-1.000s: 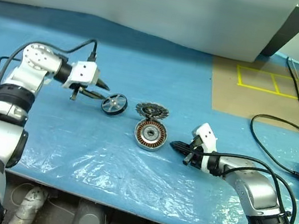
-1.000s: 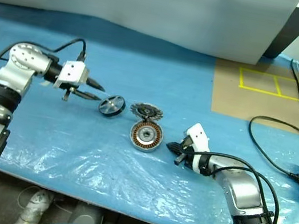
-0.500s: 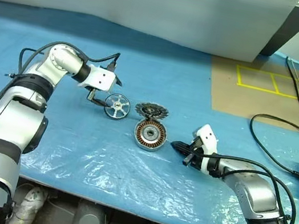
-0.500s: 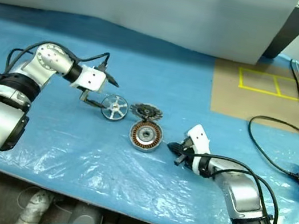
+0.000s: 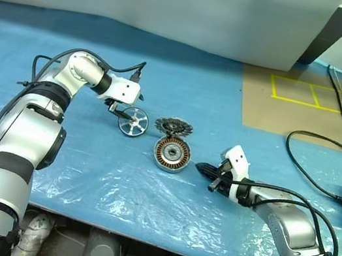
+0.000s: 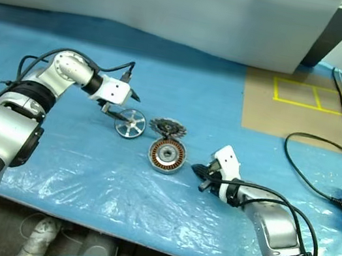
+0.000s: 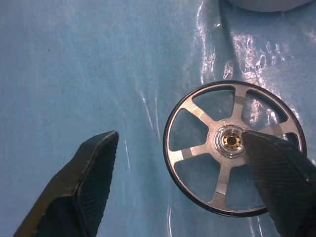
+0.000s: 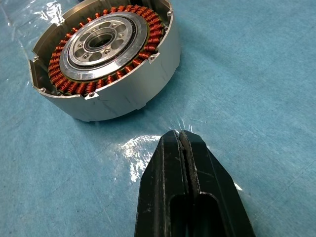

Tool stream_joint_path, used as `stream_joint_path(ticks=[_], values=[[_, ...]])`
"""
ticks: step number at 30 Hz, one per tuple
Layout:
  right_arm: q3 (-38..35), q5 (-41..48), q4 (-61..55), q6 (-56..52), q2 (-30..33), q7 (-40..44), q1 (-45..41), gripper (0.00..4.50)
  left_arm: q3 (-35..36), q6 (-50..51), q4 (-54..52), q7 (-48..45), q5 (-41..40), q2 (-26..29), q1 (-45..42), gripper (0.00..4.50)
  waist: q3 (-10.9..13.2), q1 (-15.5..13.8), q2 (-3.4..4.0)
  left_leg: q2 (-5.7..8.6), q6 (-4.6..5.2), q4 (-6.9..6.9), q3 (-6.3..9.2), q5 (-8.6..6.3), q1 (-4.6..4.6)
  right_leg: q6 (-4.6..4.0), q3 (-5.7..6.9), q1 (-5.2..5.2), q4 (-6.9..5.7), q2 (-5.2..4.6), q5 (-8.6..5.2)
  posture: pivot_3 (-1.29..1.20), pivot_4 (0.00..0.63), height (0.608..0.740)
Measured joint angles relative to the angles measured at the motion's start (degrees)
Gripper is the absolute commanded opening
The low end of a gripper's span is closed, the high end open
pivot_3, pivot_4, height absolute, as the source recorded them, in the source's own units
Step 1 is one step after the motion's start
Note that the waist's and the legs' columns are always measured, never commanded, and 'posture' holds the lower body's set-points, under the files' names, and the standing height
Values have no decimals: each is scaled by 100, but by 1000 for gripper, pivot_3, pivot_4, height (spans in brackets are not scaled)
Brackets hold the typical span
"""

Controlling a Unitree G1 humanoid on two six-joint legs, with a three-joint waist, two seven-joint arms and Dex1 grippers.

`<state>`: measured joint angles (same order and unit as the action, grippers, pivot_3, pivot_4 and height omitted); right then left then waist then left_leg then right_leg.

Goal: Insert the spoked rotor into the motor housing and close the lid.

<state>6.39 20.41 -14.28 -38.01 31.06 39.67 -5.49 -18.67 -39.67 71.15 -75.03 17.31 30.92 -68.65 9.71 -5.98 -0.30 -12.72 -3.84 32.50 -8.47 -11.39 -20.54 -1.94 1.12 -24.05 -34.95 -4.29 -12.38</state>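
Blue plastic sheet [image 5: 116, 178] over table, grey wall [image 5: 179, 3], yellow floor tape [image 5: 309, 94], black cables [image 5: 325, 155]

One black finger [image 7: 276, 173] covers part of the spoked rotor [image 7: 217, 143], perhaps touching it

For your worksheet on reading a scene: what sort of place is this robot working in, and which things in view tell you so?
Probably a robotics lab or workshop bench. The table is covered with blue plastic sheeting, loose motor parts lie on it (a housing with copper windings, a spoked rotor), and black cables trail past yellow tape marks.
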Motion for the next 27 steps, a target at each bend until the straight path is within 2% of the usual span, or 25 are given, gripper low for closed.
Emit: stream_joint_path(ticks=[2,27], values=[[2,-4,0,6,0,-5,4,0,-2,-11,5,-87,8,0,-22,2237,0,-2,0,0,0,1,0,0,1,0,0,1,0,-1,0,0,150,740],[114,-105,-2,202,-31,-175,87,0,-276,-318,92,34,511,-141,-4,2237,-1,-4,-3,0,0,-2,0,0,27,-7,-1,23,1,-1,-4,0,150,740]])
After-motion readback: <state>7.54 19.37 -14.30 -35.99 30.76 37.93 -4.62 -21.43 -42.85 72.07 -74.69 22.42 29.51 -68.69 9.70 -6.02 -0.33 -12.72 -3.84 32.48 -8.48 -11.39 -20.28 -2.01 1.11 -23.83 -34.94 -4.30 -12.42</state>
